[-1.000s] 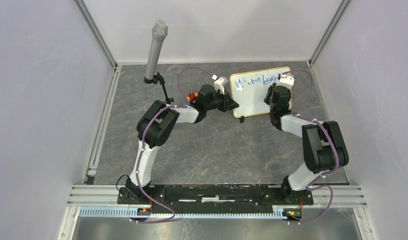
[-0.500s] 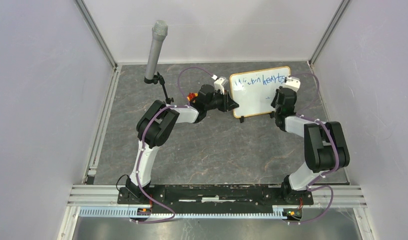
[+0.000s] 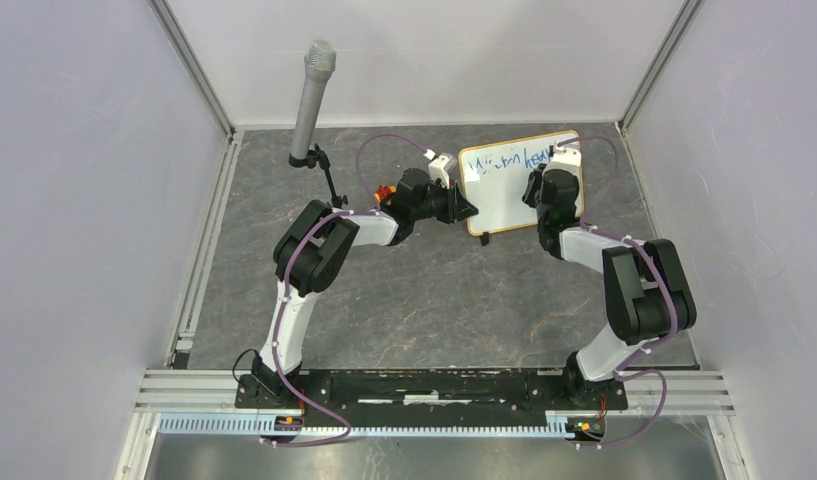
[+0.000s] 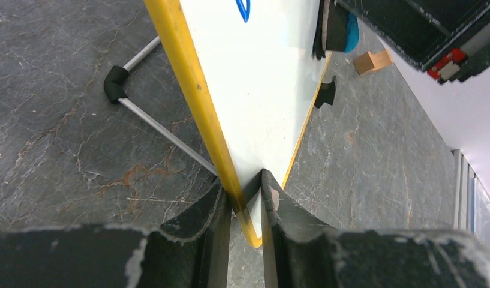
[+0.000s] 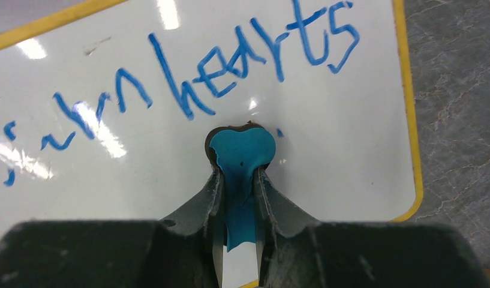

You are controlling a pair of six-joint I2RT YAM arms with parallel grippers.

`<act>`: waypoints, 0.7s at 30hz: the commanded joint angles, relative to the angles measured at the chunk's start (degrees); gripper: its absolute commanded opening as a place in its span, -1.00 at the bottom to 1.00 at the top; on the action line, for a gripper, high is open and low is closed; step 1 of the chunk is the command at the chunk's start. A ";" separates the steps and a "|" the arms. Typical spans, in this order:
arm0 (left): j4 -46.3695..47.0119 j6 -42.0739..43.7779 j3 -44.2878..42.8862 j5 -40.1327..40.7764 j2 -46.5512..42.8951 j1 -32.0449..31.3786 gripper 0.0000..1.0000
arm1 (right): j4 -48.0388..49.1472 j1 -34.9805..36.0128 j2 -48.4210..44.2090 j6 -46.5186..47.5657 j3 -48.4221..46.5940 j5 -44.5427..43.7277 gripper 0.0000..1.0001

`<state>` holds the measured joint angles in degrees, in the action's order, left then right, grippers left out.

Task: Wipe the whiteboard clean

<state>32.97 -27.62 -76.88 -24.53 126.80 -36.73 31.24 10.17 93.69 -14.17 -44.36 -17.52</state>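
The whiteboard (image 3: pixel 499 190) stands upright at the back right, with a yellowish frame and blue handwriting (image 5: pixel 230 66) along its top. My left gripper (image 3: pixel 467 210) is shut on the board's lower left edge; in the left wrist view (image 4: pixel 245 186) the frame (image 4: pixel 194 90) sits between the fingers. My right gripper (image 3: pixel 540 188) is shut on a blue eraser (image 5: pixel 239 150). It presses the eraser against the board face (image 5: pixel 338 156) just below the word "hearts". The eraser also shows in the left wrist view (image 4: pixel 338 27).
A grey microphone (image 3: pixel 311 95) on a small stand is at the back left. The board's wire leg with a black foot (image 4: pixel 115 83) lies behind it. A small wooden block (image 4: pixel 372 61) lies on the stone floor beyond the board. Enclosure walls stand close on three sides.
My right gripper with the eraser swung right to the board's right edge, then came back left and up onto the board face. The left gripper and the board stayed put.
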 commanded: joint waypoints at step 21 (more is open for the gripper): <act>-3.62 4.96 -0.73 -0.24 -1.47 -0.60 -0.95 | 0.44 2.56 -0.13 -4.67 2.61 5.84 -0.87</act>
<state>32.82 -27.09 -76.99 -24.56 126.78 -36.97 30.22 5.52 94.30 -18.65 -44.29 -16.45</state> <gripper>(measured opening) 0.283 0.238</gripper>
